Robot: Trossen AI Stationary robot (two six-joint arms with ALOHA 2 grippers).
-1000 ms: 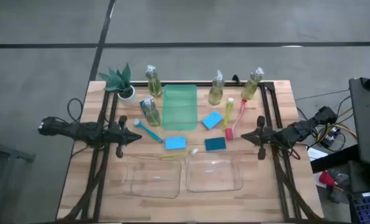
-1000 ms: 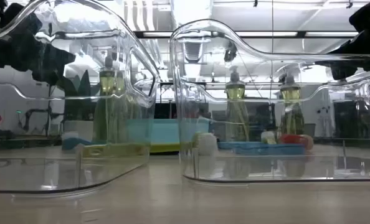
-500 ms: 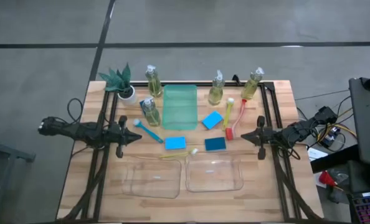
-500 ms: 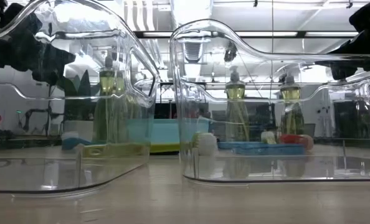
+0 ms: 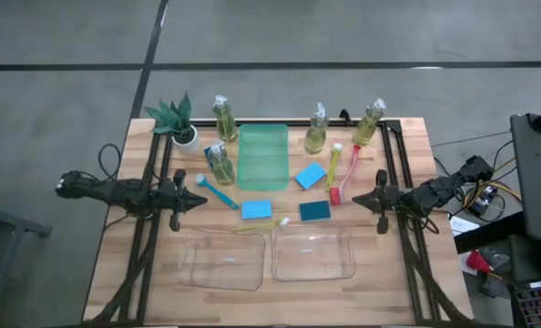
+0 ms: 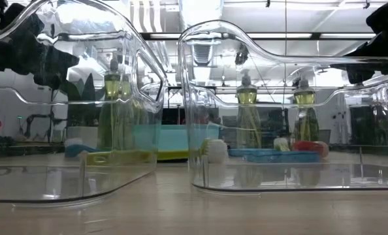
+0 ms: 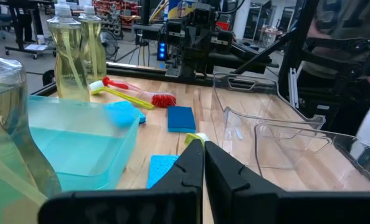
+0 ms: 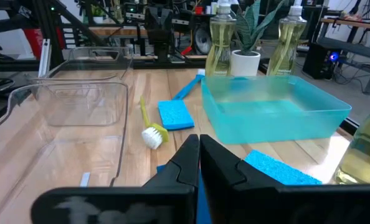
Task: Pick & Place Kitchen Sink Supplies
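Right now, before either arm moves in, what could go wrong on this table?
1. The tall clear bottle of yellow-green liquid stands close beside the green plastic tray; a sideways approach may tip it.
2. The slim yellow-handled brush lies right at the rim of the clear plastic bin, so fingers could hit that rim.
3. The left gripper and the right gripper are both shut; they must open before descending.
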